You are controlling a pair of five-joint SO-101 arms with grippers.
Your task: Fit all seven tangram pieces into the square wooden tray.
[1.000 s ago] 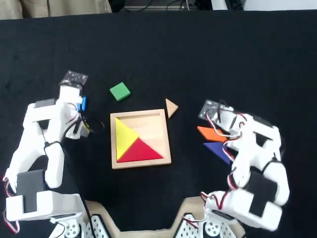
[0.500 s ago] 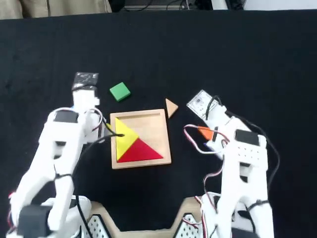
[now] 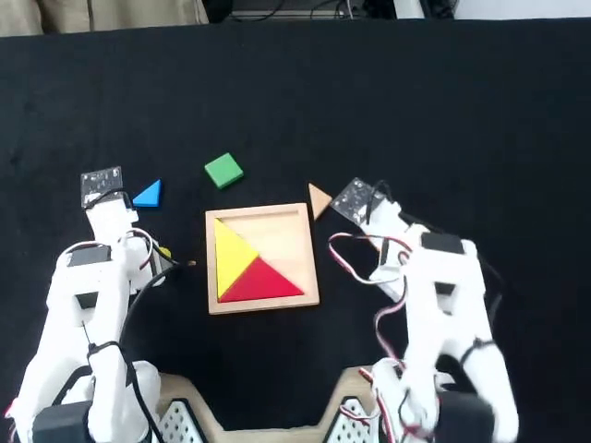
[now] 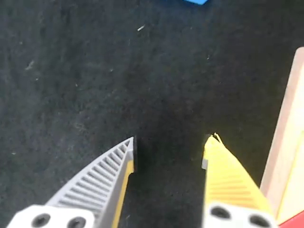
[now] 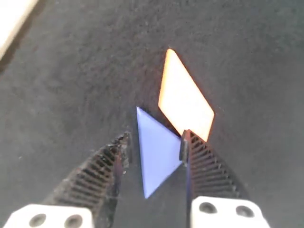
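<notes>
The square wooden tray (image 3: 307,254) holds a yellow triangle (image 3: 231,252) and a red triangle (image 3: 263,281). A green square (image 3: 223,171), a blue triangle (image 3: 148,194) and a tan triangle (image 3: 319,198) lie on the black cloth around it. My left gripper (image 4: 170,143) is open and empty over bare cloth just left of the tray rim (image 4: 285,137). My right gripper (image 5: 154,140) is open and low, its fingers on either side of a purple triangle (image 5: 159,149). An orange parallelogram (image 5: 183,97) touches that triangle's far side. In the high view the right arm (image 3: 434,277) covers both pieces.
Black cloth covers the whole table, with wide free room behind the pieces. A tray corner (image 5: 12,14) shows at the edge of the right wrist view. The arm bases stand at the near edge.
The left arm swung back left from the tray's edge, uncovering the blue triangle. The right arm shifted toward the tray and slightly up, over the orange and purple pieces, hiding them from above.
</notes>
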